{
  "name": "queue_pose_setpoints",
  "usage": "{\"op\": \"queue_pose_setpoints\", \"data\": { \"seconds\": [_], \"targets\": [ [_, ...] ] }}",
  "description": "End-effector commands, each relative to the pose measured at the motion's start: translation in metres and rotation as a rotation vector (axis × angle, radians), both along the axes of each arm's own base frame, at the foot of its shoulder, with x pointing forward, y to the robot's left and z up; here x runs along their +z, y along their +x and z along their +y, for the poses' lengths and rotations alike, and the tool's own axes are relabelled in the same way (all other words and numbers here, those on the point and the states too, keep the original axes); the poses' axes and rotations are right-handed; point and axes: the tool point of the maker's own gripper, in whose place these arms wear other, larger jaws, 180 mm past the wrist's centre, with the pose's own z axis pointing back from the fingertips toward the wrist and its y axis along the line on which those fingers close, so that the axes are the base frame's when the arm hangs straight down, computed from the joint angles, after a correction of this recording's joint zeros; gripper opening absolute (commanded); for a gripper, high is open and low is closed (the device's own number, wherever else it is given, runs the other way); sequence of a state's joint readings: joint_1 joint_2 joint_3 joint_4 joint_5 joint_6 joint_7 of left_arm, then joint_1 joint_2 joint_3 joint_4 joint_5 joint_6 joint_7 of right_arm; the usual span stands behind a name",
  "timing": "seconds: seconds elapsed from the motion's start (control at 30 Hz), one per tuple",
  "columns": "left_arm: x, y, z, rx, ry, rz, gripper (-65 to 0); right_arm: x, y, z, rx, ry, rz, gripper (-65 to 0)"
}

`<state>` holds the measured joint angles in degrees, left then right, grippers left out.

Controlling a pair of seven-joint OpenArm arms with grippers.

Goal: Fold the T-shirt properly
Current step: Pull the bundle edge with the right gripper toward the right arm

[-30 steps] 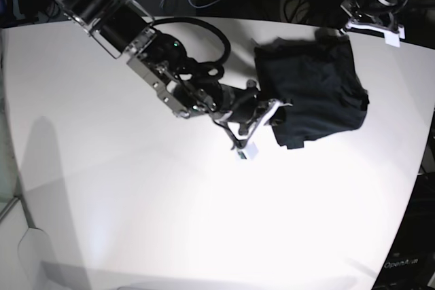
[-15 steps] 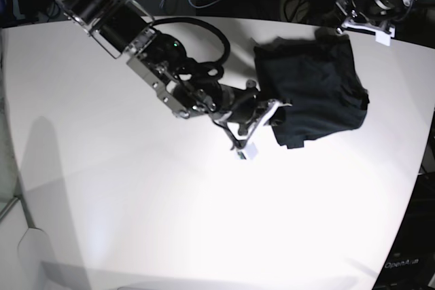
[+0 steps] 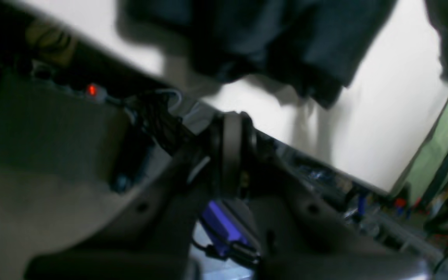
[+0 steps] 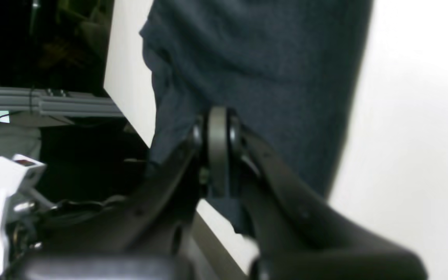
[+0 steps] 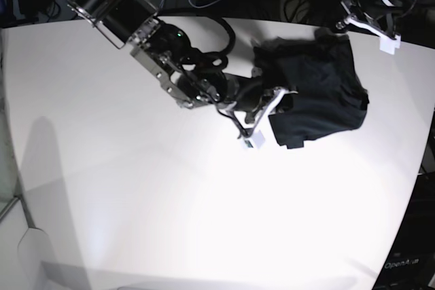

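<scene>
T-shirt point(image 5: 316, 93): bunched on white surface point(image 5: 136, 188). Right gripper point(image 4: 218, 155): pressed together above its near-left edge. Left gripper point(image 3: 231, 155): pressed together, beyond its far corner.

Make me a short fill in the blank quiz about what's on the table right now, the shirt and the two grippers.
1. The T-shirt is ____ in colour.
2. The T-shirt lies on a ____ table.
3. The right gripper has its jaws ____, above the shirt's edge.
4. In the base view, the left gripper sits at the shirt's ____ corner, by the table's back edge.

Missing words: black; white; shut; far
</scene>
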<state>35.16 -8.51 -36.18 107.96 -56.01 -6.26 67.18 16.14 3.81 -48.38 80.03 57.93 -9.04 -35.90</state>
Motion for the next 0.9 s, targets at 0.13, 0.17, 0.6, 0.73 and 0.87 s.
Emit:
{"op": "queue_pose_setpoints", "data": {
  "seconds": [0.13, 0.17, 0.6, 0.73, 0.87],
  "targets": [
    [0.008, -0.003, 0.009, -0.035, 0.008, -0.019, -65.0, 0.022, 0.005, 0.013, 0.007, 0.060, -0.035, -65.0],
    [0.007, -0.004, 0.010, -0.012, 0.008, -0.020, -65.0, 0.026, 0.005, 0.018, 0.012, 0.073, -0.037, -65.0],
    [-0.014, -0.001, 0.013, 0.067, -0.002, 0.015, -65.0, 0.016, 0.048, 0.047, 0.063, -0.098, -0.154, -65.0],
    [-0.010, 0.010, 0.012, 0.068, -0.009, -0.011, -65.0, 0.015, 0.073, 0.039, 0.016, -0.124, -0.189, -65.0],
    [-0.011, 0.009, 0.013, 0.072, -0.010, -0.007, -65.0, 0.020, 0.081, 0.037, 0.010, -0.130, -0.209, -65.0]
  ]
}}
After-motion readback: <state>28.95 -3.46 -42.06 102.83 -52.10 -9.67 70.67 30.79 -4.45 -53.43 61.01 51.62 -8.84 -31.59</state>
